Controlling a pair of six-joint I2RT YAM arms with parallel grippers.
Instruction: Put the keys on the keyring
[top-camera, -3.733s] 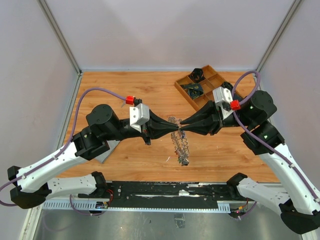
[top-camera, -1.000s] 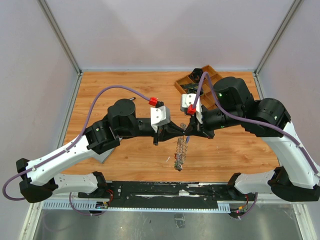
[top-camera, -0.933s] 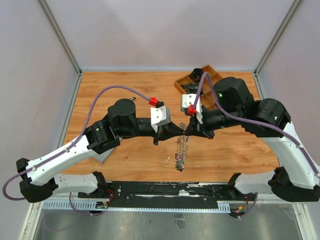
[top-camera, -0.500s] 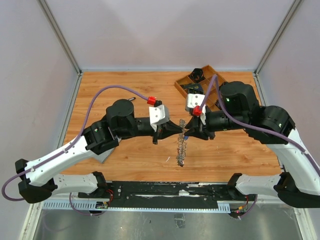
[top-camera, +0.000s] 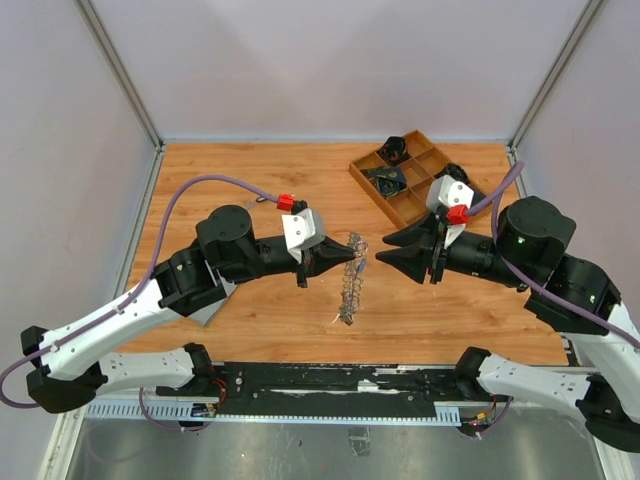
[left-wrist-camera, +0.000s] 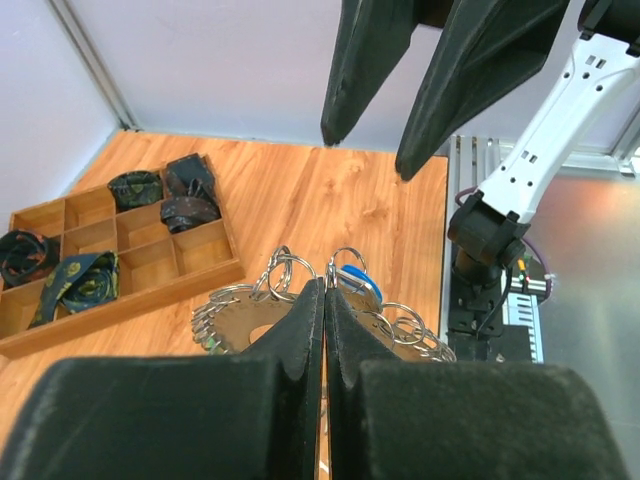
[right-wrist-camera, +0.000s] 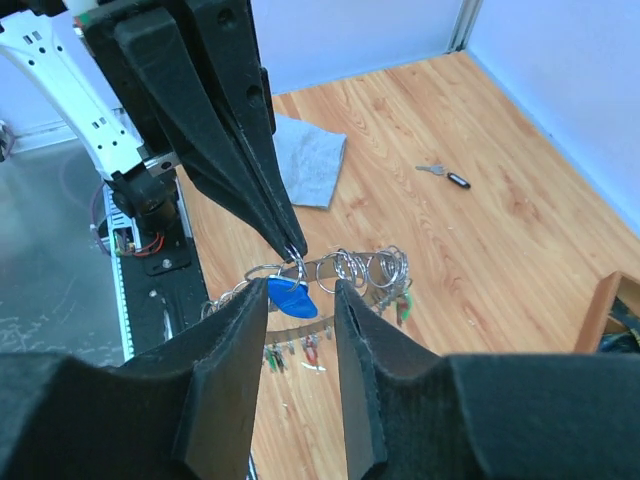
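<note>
My left gripper (top-camera: 340, 257) is shut on a small split ring at the top of the keyring (top-camera: 350, 285). The keyring is a silver band crowded with rings and small tagged keys, and it hangs above the table. In the left wrist view the closed fingertips (left-wrist-camera: 318, 292) pinch that ring, next to a blue-tagged key (left-wrist-camera: 357, 283). My right gripper (top-camera: 385, 251) is open and empty, just right of the keyring and apart from it. In the right wrist view the blue tag (right-wrist-camera: 290, 298) shows between its spread fingers. A loose key with a black tag (right-wrist-camera: 445, 176) lies on the table.
A wooden compartment tray (top-camera: 402, 196) holding dark items stands at the back right, and it also shows in the left wrist view (left-wrist-camera: 150, 290). A grey cloth (right-wrist-camera: 305, 155) lies on the table under the left arm (top-camera: 215, 305).
My right gripper has opened, let go at the keyring's top and drawn back to the right. My left gripper has shifted slightly left, still holding the hanging keyring.
</note>
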